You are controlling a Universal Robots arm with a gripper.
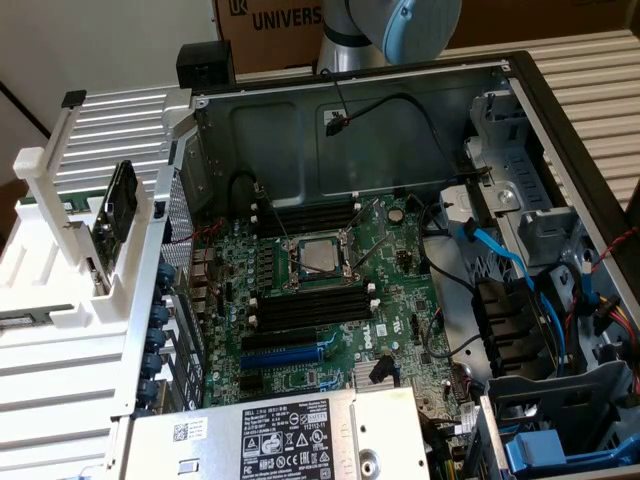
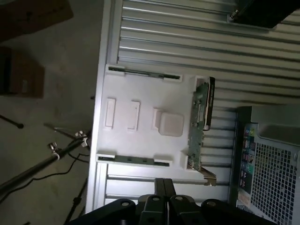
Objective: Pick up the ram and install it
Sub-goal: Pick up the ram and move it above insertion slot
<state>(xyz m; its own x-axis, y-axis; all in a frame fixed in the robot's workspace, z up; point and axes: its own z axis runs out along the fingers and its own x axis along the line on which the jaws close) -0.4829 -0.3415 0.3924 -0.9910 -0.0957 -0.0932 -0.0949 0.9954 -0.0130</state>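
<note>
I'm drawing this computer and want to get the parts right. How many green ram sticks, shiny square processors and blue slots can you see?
Green ram sticks: 2
Shiny square processor: 1
Blue slot: 1
Total: 4

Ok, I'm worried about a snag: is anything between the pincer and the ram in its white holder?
Nothing visible. In the wrist view the shut pincer sits over a ribbed surface, and the nearest ram stick lies edge-up in the white holder, unobstructed.
</note>
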